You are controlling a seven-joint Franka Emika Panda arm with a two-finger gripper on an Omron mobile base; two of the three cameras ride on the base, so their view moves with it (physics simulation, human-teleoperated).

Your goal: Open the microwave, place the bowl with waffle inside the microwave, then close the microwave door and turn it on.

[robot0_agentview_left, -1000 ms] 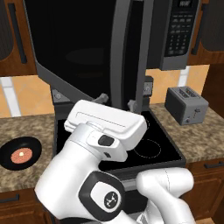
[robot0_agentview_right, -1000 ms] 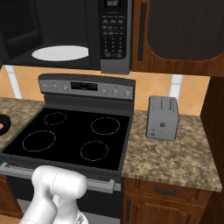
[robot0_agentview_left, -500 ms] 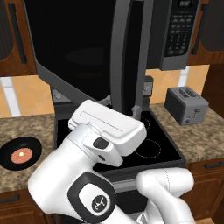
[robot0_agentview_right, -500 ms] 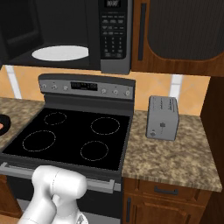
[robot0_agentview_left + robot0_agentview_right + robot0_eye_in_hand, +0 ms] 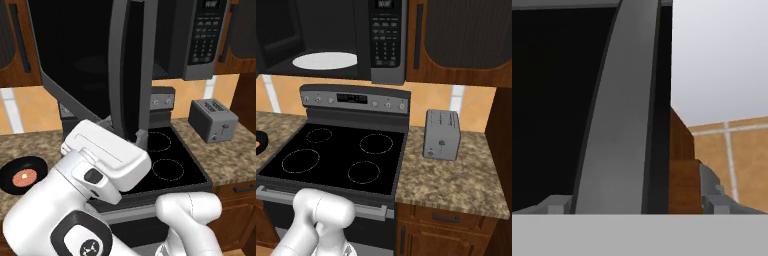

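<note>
1. The microwave [image 5: 331,40] stands open above the stove [image 5: 336,155], its white plate [image 5: 325,60] bare.
2. The microwave door [image 5: 127,70] hangs swung out; a careless lift of the arm could knock it.
3. The gripper [image 5: 634,202] straddles the door edge, jaws wide, holding nothing (a snag risk when pulling away).
4. The bowl [image 5: 22,175], waffle [image 5: 25,176] inside, sits on the counter left of the stove.

The microwave [image 5: 331,42] stood open above the stove [image 5: 336,155], a white plate [image 5: 325,61] inside. A toaster [image 5: 442,134] sat on the counter [image 5: 456,180].
</note>
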